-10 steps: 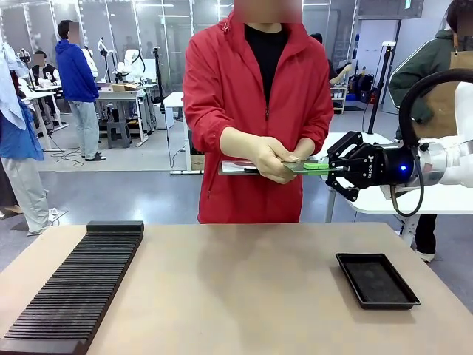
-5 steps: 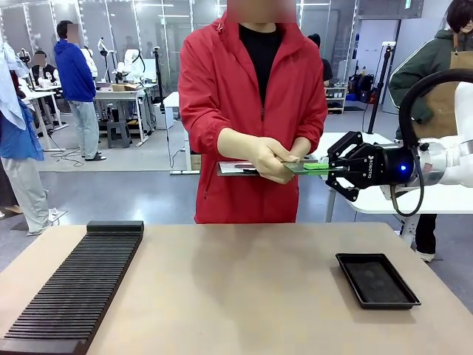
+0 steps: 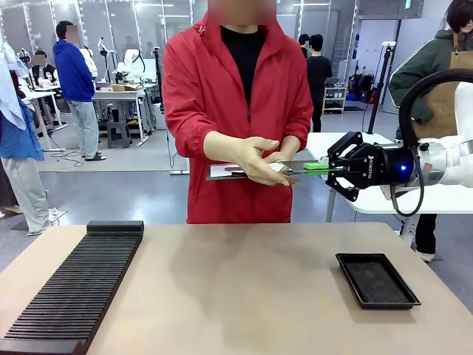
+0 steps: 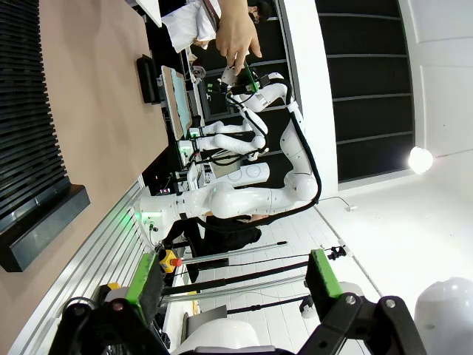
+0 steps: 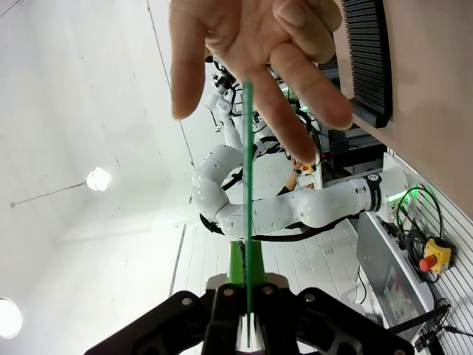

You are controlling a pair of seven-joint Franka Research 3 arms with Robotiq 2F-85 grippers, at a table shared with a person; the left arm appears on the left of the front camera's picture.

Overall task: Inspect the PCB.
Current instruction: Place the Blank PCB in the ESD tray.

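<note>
**Inventory.** One thin flat rectangular green PCB (image 3: 301,171) is present. It is held level above the far edge of the one tan wooden table (image 3: 244,296), well clear of the tabletop. One shallow black rectangular tray (image 3: 377,281) is placed on the table's right part. One long black ribbed plastic rack (image 3: 74,292) is placed on its left part. Two grippers are counted.

**Tool state.** The right gripper (image 3: 329,169) is clamped on the near edge of the PCB. In the right wrist view the board (image 5: 247,185) is seen edge-on as a thin green line rising from between the closed fingers of that gripper (image 5: 247,285). The far end of the board is met by the person's hand (image 5: 251,44), whose fingers are spread on both sides of it. The left gripper (image 4: 233,277) is set wide apart and nothing is held in it.

**Change from the earlier frames.** The person in the red jacket is displaced toward the picture's left. The hand (image 3: 255,159) is opened out flat, where a closed two-handed grip was shown before. The right gripper, the board, the tray and the rack are unchanged in position.
</note>
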